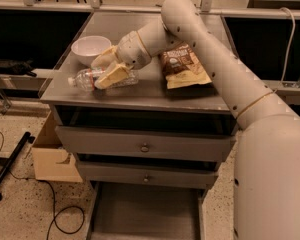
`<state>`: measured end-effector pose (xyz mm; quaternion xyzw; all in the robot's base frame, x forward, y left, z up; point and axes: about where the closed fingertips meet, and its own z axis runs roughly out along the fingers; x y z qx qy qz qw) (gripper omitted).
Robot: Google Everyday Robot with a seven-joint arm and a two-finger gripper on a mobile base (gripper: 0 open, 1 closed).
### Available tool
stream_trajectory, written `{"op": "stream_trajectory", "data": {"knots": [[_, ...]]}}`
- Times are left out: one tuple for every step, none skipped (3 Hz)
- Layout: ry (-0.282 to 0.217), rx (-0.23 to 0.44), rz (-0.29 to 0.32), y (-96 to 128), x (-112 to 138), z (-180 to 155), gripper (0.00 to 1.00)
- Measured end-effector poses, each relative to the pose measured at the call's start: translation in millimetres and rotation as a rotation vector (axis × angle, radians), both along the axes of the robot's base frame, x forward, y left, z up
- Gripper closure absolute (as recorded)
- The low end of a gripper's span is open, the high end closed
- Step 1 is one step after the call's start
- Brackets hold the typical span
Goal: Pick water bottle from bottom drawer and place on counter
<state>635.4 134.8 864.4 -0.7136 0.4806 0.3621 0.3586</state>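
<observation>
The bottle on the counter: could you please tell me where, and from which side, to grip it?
Grip the bottle across its mid-body, from above: it lies on its side on the counter, cap pointing left, so the round sides are free. The gripper is over that spot.

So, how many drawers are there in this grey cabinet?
3, stacked: the top drawer and the middle drawer, each with a knob, and the bottom drawer pulled out near the floor. None looks hidden. The gripper is above them on the counter, at the water bottle.

arm (210,59): off-white, rounded, dark screw dots | hand (97,74): tan, over counter (155,91) left side
</observation>
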Motion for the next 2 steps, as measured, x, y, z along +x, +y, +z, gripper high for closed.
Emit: {"op": "stream_trajectory", "data": {"knots": [[0.000, 0.000, 0.000, 0.2, 0.0, -0.1, 0.00], [0.000, 0.000, 0.000, 0.2, -0.1, -0.1, 0.00]]}}
